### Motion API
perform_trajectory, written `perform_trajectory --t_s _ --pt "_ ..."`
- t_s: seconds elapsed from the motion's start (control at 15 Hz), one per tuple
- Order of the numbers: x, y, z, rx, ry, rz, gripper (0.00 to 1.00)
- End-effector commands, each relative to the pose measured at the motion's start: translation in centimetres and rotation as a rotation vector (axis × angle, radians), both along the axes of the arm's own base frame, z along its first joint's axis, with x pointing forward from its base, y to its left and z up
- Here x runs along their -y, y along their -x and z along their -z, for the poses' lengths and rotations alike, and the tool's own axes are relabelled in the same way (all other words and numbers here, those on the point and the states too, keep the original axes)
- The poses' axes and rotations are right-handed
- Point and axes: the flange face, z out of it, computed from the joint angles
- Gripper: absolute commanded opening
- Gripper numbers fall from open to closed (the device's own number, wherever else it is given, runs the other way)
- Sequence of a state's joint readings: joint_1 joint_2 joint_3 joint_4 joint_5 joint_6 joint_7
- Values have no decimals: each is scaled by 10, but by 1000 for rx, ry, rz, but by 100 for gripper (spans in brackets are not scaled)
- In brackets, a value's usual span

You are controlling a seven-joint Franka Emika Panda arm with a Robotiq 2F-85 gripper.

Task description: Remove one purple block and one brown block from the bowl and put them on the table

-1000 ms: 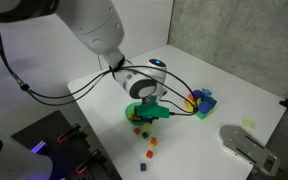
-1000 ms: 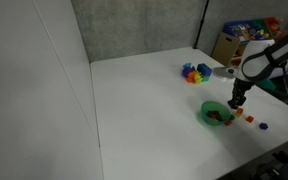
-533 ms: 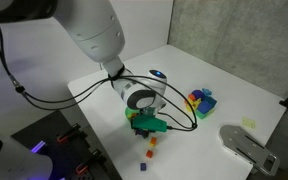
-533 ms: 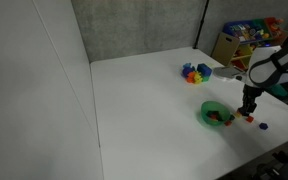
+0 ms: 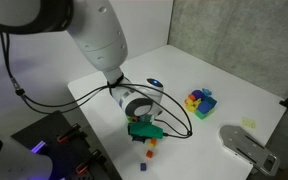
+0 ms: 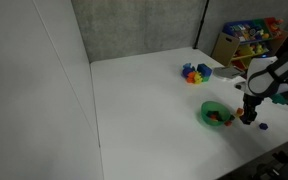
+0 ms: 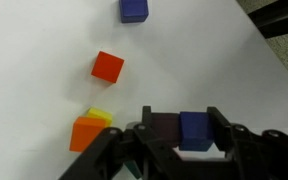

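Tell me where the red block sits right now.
In the wrist view the red block lies on the white table, left of centre, below the dark blue block and above the orange block.

The table (image 7: 214, 70) is plain white. The little blocks have bright colours: a red block (image 7: 108, 67), a yellow block (image 7: 100, 116), an orange block (image 7: 85, 134), a dark blue block (image 7: 134, 8), a dark purple block (image 7: 162, 128) and a blue block (image 7: 195, 130). The bowl (image 6: 204, 113) is bright green.

Smooth matt white table (image 7: 204, 60), matt red block (image 7: 108, 67), glossy white plastic arm shell (image 5: 94, 40).
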State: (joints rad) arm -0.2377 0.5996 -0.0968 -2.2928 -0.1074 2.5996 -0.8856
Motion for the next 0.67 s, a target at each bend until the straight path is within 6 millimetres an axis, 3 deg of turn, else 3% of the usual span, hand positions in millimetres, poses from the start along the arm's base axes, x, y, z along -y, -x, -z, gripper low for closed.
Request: perform_trajectory --t_s 0.0,0.47,0.53,0.6 --pt "0 -1 14 5 25 -6 31" --pt "-1 1 24 2 23 -18 31" --pt "-1 1 24 1 22 -19 81" --pt "-1 1 23 0 21 -20 82"
